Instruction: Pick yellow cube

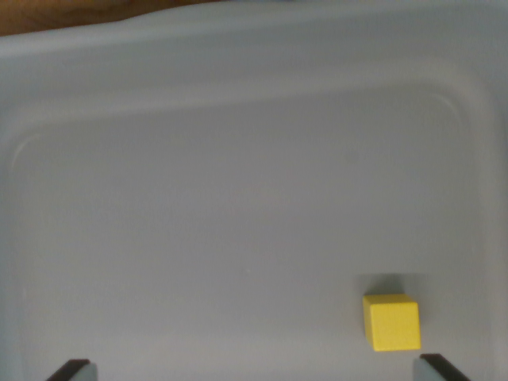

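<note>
A small yellow cube (391,322) lies on the floor of a pale grey bin, low in the wrist view's right. Two dark fingertips (70,368) poke in at the bottom edge, one at the left and one at the right. My gripper (252,370) stands open, its jaws wide apart with nothing between them. The cube sits just above and inside the right fingertip (439,367), apart from it.
The grey bin (238,95) fills nearly the whole view, with its rounded far wall and corners at the top. A strip of brown wooden surface (71,14) shows beyond the rim at the top left.
</note>
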You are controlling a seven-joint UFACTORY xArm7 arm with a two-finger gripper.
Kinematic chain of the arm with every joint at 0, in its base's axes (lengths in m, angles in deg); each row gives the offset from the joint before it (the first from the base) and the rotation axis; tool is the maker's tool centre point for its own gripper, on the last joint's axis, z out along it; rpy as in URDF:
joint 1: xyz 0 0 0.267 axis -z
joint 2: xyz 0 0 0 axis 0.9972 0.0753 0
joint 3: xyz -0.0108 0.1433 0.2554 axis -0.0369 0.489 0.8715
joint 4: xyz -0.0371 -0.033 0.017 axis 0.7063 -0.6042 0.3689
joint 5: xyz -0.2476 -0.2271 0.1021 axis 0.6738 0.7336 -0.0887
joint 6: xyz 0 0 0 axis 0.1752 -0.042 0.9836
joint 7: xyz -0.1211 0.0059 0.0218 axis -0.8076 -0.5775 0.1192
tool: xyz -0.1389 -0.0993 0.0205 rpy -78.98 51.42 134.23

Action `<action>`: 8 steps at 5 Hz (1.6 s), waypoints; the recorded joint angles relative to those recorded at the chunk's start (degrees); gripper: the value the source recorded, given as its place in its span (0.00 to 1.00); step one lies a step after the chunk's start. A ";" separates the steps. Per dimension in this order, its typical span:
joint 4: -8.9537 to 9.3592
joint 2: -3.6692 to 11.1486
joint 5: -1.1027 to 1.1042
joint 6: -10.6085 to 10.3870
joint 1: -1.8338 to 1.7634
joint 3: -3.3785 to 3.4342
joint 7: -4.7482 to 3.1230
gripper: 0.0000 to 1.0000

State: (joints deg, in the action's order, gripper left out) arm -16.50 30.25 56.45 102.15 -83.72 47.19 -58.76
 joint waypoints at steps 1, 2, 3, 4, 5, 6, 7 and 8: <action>0.00 0.00 0.00 0.00 0.00 0.00 0.00 0.00; 0.00 0.00 0.00 0.00 0.00 0.00 0.00 0.00; 0.13 0.03 -0.01 -0.15 0.02 -0.02 -0.06 0.00; 0.13 0.03 -0.01 -0.15 0.02 -0.02 -0.06 0.00; 0.57 0.14 -0.04 -0.64 0.07 -0.11 -0.28 0.00; 0.57 0.14 -0.04 -0.64 0.07 -0.11 -0.28 0.00; 1.26 0.30 -0.08 -1.40 0.14 -0.24 -0.62 0.00; 1.26 0.30 -0.08 -1.40 0.14 -0.24 -0.62 0.00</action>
State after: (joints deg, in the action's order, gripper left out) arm -15.25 30.55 56.36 100.75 -83.58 46.95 -59.38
